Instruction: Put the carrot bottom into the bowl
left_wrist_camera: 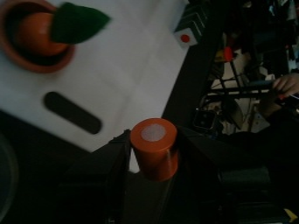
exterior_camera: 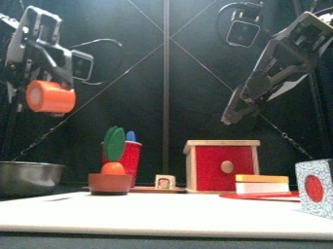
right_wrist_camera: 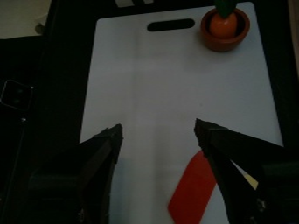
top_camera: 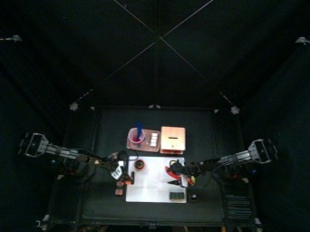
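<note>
Orange and stubby, the carrot bottom (exterior_camera: 50, 95) sits clamped between the left fingers (left_wrist_camera: 117, 162), which grasp it by its sides with its pale cut face turned toward the wrist camera. We see it held high in the air, off the edge of the white board (right_wrist_camera: 176, 96) and well above it. The bowl (exterior_camera: 26, 177), a dull metal one, stands just beyond the board's side on the left arm's side. In the front view it lies almost directly beneath the lifted chunk. We judge the pick-up done and the carry to the bowl in hand. The next move, as we read it, calls for bringing the chunk squarely over the bowl's mouth, lowering it close to the rim, and only then parting the fingers, since a round piece dropped from this height could bounce out. The right fingers (right_wrist_camera: 103, 157) hover released over the board with nothing between them. A long red-orange piece (right_wrist_camera: 194, 191) lies on the board right by them. The leafy carrot top (right_wrist_camera: 225, 24) stands at the board's handle end.
</note>
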Controlling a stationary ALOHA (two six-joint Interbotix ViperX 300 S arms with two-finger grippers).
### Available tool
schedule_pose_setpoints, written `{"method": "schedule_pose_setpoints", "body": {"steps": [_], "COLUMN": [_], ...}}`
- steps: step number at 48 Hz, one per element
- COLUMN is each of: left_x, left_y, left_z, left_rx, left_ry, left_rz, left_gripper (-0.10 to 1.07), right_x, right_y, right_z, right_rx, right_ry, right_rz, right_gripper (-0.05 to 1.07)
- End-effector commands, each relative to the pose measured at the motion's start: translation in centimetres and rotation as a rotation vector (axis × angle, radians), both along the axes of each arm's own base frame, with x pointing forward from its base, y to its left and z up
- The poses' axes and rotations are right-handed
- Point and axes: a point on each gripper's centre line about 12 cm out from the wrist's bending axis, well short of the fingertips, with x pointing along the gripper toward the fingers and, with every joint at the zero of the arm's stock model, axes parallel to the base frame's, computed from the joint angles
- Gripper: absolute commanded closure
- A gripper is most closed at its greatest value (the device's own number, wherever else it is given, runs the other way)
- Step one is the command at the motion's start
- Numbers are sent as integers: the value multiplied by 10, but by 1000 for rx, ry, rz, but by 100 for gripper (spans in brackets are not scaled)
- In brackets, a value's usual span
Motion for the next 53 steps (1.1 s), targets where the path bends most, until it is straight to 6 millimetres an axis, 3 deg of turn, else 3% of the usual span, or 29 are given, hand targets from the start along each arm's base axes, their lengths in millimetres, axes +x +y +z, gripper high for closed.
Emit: {"method": "schedule_pose_setpoints", "body": {"steps": [1, 15, 29, 53], "left_x": [-13, -23, -22, -22], "left_y": [24, 48, 50, 50], "left_z": [-2, -25, -49, -52], "left_rx": [51, 212, 256, 239], "left_ry": [-21, 74, 182, 193], "left_rz": [84, 85, 27, 46], "left_gripper": [27, 27, 26, 15], "right_x": [3, 4, 4, 5], "right_y": [0, 0, 0, 0], "right_z": [10, 11, 11, 6], "right_rx": [14, 32, 38, 32], "right_ry": [-30, -30, -29, -15], "right_rz": [-7, -21, -26, -23], "right_gripper": [6, 6, 6, 6]}}
